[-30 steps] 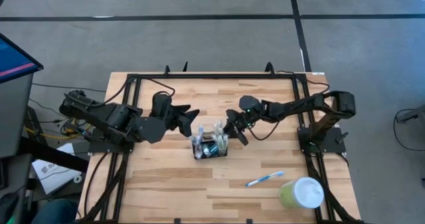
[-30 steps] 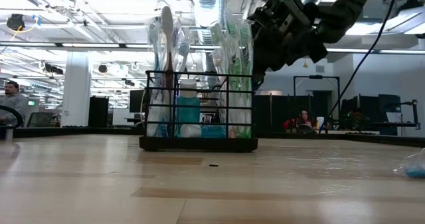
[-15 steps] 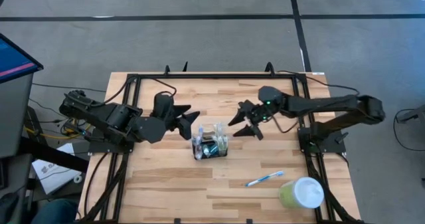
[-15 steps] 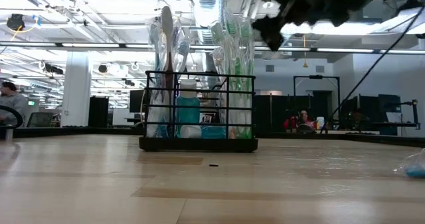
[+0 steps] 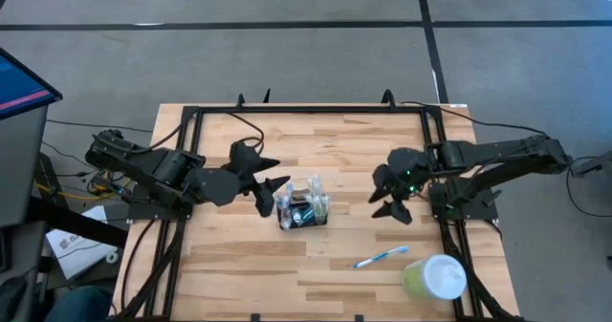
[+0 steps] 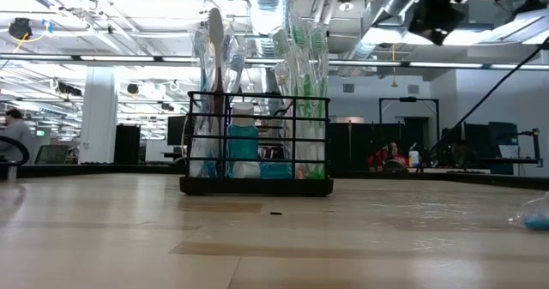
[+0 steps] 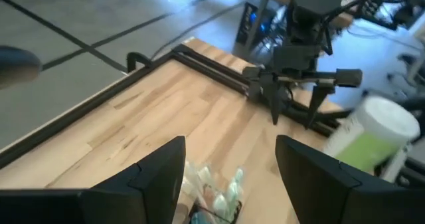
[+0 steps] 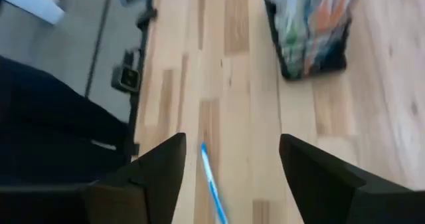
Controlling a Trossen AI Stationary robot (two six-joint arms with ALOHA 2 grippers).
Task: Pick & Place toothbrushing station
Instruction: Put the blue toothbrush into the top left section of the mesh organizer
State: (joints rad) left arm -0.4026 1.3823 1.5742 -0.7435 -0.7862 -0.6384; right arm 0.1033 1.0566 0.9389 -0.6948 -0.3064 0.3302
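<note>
Our left gripper [image 5: 269,190] hangs just beside the station's left side, fingers spread and holding nothing. The station [image 5: 302,203], a black wire holder packed with wrapped brushes and a blue bottle, stands upright near the middle of the table [image 5: 316,265]. Our right gripper [image 5: 391,198] is well apart to the right of it, fingers released and empty, with a loose blue brush [image 5: 381,257] lying on the wood nearer the front edge and a green cup [image 5: 433,278] at the front right corner.

We judge the next pick is that loose brush. To do it well, we should turn the right wrist so the fingers straddle the handle across its width, come down low enough to catch a thin thing, and steer clear of the cup.
</note>
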